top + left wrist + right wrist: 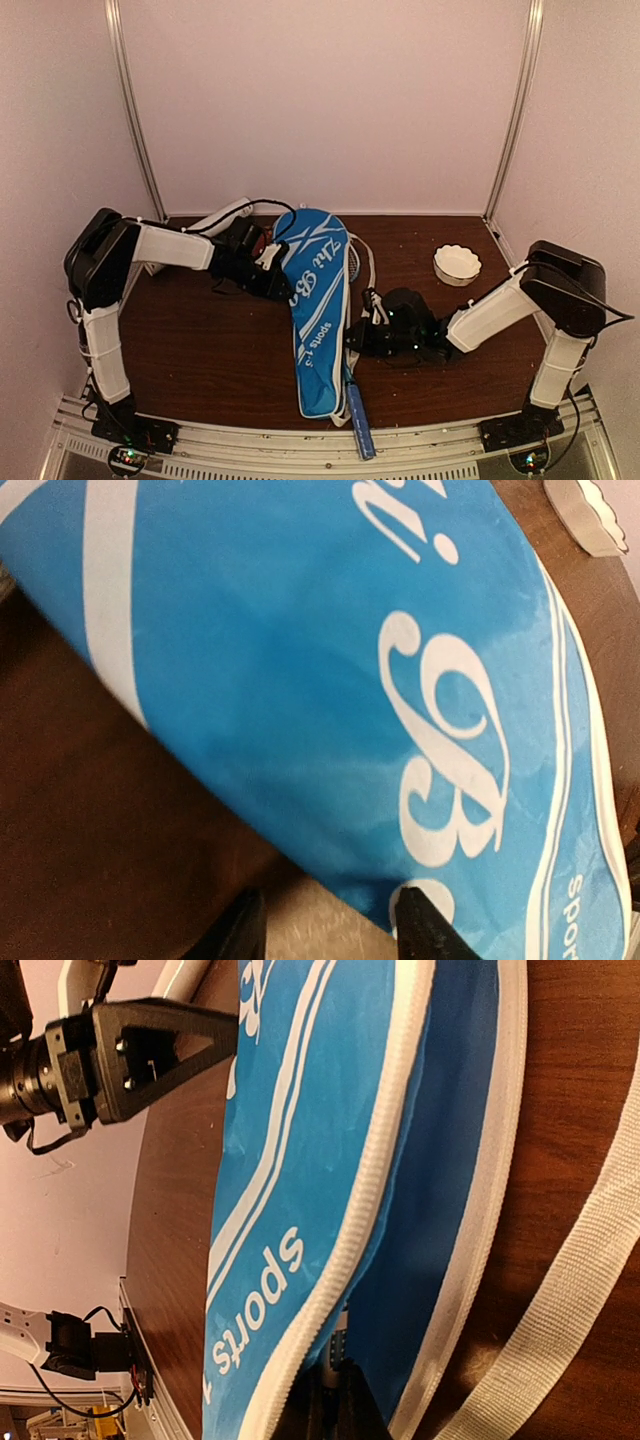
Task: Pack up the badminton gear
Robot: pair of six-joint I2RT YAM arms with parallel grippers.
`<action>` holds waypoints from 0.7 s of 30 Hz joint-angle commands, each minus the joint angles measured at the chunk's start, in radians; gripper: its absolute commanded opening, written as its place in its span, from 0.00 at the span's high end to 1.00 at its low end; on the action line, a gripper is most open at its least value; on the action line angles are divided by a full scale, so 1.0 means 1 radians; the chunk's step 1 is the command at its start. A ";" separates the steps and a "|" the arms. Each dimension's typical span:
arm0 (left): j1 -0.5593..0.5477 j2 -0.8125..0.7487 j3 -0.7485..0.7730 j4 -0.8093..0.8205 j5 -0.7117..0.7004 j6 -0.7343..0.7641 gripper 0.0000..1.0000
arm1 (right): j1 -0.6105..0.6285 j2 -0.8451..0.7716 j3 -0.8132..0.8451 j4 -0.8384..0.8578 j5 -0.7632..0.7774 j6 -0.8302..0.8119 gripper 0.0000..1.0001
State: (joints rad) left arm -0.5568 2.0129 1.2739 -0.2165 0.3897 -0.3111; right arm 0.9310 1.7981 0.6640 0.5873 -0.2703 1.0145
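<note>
The blue white-lettered racket bag (318, 310) lies lengthwise in the middle of the table. It fills the left wrist view (330, 680) and the right wrist view (290, 1190), where its zip edge gapes. A blue racket handle (358, 428) sticks out of the bag's near end. My right gripper (337, 1405) is at the bag's right edge, shut on the thin racket shaft (338, 1345) inside the opening. My left gripper (325, 930) is open at the bag's upper left edge, one finger over the bag, one over the table. The white tube (222, 215) lies behind the left arm. The shuttlecocks are hidden.
A white scalloped bowl (457, 264) stands at the back right. A small red dish (262, 240) sits by the left wrist. The bag's white strap (560, 1290) trails on the table right of the bag. Racket strings (353, 262) peek out beside the bag's top.
</note>
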 commanded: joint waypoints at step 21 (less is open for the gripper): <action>-0.428 -0.212 -0.199 -0.120 -0.443 -0.482 0.28 | 0.033 0.043 -0.035 0.217 -0.007 0.048 1.00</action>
State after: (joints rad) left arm -0.9688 1.7325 0.9886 -0.2501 0.0727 -0.7113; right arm 0.9565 1.8359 0.6304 0.7147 -0.2913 1.0657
